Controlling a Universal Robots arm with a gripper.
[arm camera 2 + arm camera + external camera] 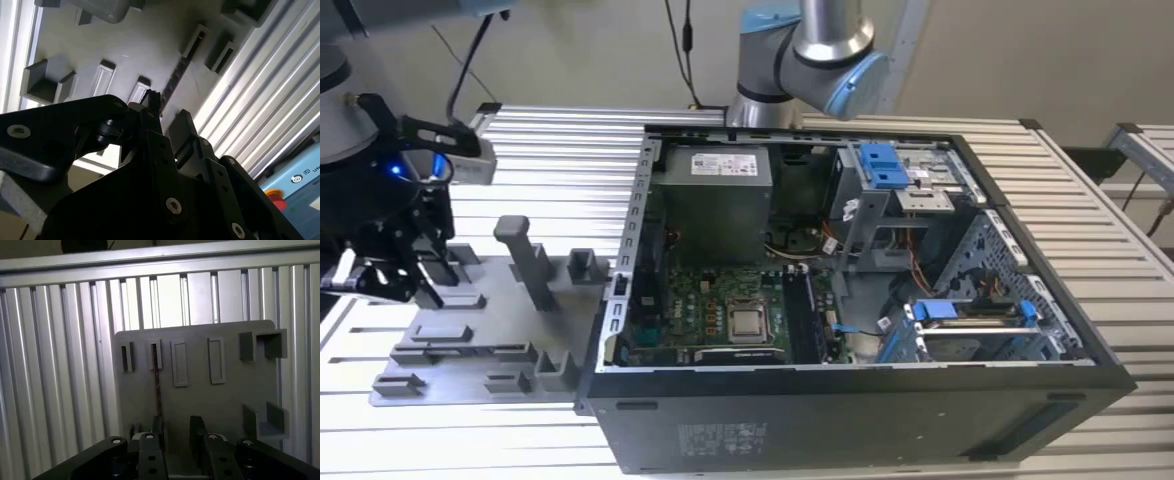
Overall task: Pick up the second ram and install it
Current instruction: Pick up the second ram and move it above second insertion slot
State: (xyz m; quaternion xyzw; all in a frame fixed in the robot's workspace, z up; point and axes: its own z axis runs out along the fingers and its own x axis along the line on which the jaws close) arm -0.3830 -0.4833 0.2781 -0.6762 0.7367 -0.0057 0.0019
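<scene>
Pincer (176, 432): two black fingers (157, 427) set apart with a clear gap, holding nothing. It hangs low over the grey fixture plate (225, 405); in the exterior view the pincer (384, 278) sits at that view's left, over the same plate (467, 375).

Second ram (156, 382): a long, thin, dark strip seen edge-on, standing on its long edge in a narrow slot of the plate. A raised grey lip frames its far end. In the second wrist view the ram (175, 82) shows a faint row of small marks along its edge. Its near end runs up to the fingertips (152, 100). Contact cannot be told; in the first wrist view it lines up with one finger more than with the gap.

Plate: flat grey, with several empty rectangular slots and box-shaped blocks beside the ram's slot.

Tabletop (534, 140): ribbed silver aluminium profiles, running under the plate and under the open black computer case (854, 430). The case lies on its side at the exterior view's right of the plate, with the green motherboard (720, 310) exposed.

Room: pale plain wall (1027, 50) behind; a grey-and-blue arm joint (814, 40) rises beyond the case.
</scene>
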